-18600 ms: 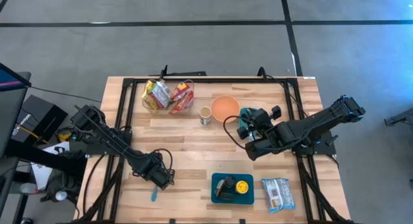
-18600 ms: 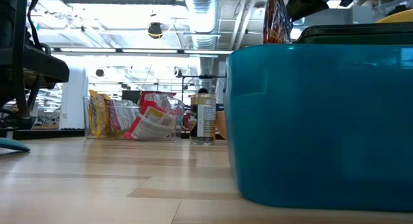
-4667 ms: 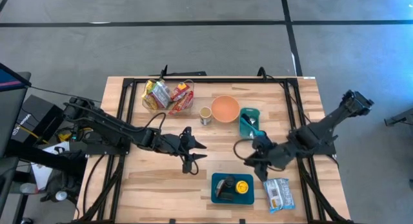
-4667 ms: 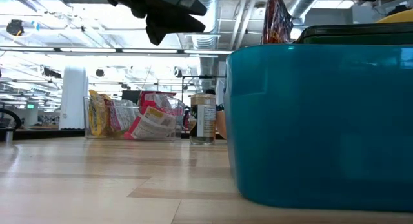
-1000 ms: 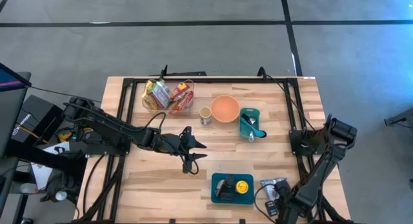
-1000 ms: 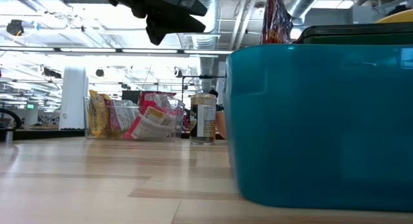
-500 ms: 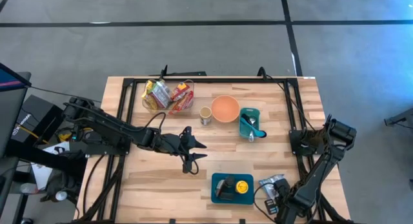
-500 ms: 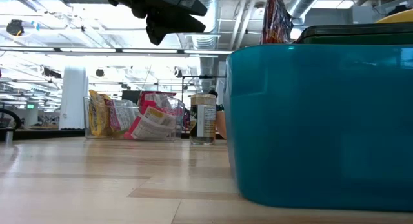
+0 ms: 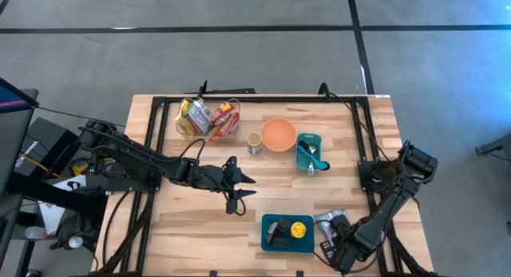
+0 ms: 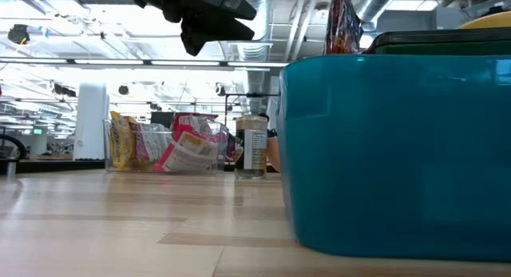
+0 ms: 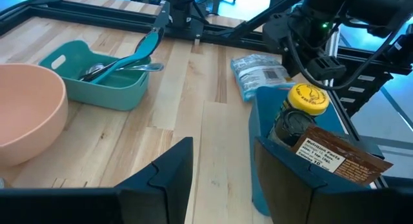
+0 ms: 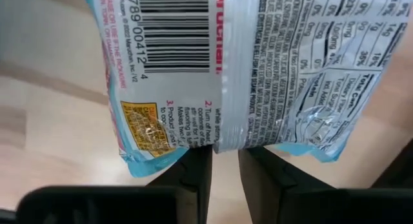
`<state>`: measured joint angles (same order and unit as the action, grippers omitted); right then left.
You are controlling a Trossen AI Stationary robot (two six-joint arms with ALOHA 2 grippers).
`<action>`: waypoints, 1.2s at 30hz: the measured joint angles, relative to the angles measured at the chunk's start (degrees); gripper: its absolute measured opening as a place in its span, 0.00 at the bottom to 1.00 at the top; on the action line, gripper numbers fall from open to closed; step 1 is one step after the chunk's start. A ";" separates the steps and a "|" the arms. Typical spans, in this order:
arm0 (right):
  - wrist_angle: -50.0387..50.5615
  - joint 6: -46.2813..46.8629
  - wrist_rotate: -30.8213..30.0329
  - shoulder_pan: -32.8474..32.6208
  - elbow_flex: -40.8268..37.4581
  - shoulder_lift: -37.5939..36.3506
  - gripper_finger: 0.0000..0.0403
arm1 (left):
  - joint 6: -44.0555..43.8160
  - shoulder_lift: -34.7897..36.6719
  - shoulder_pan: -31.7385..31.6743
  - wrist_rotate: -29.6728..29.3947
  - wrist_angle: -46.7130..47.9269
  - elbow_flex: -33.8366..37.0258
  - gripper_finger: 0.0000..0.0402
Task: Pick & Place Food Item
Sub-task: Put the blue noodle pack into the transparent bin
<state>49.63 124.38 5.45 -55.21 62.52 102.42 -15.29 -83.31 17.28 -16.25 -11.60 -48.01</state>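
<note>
Right wrist view has the story: the right gripper (image 12: 224, 166) has its two dark fingers (image 12: 197, 175) pinched on the lower edge of the crinkly pale-blue and white plastic food packet (image 12: 239, 62), barcode and nutrition print filling the picture. From above, the packet (image 9: 328, 219) hangs just beside the teal rectangular plastic bin (image 9: 275, 243), on the side away from the left arm, at the counter's (image 9: 200, 221) near edge, and the right gripper (image 9: 334, 231) sits right over it.

My read: this is the lift-and-carry step. The bite is only on a thin seam of slick film, so a slow, level move would suit; a quick swing could let the bag slide out. It is soft and floppy, so it should clear the bin's rim before it goes anywhere.

The bin is hard, smooth plastic with straight walls, holding a yellow-lidded round jar (image 11: 310, 99) and a brown printed flat pouch (image 11: 339, 156). Farther from the bin stand a matte peach round bowl (image 9: 279, 134) and a small teal tray with utensils (image 9: 310, 152).

The left gripper (image 9: 238, 189) waits over the bare wooden counter, well apart from the bin, fingers spread with nothing between them. Whether the packet still touches the counter I cannot tell.
</note>
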 joint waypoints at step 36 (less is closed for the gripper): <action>10.68 -5.84 -2.52 -2.13 0.00 -2.18 0.18 | 0.00 0.00 0.00 0.00 0.00 -0.02 0.39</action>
<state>60.31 118.54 2.93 -57.34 62.52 100.24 -15.29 -83.31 17.28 -16.25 -11.60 -48.03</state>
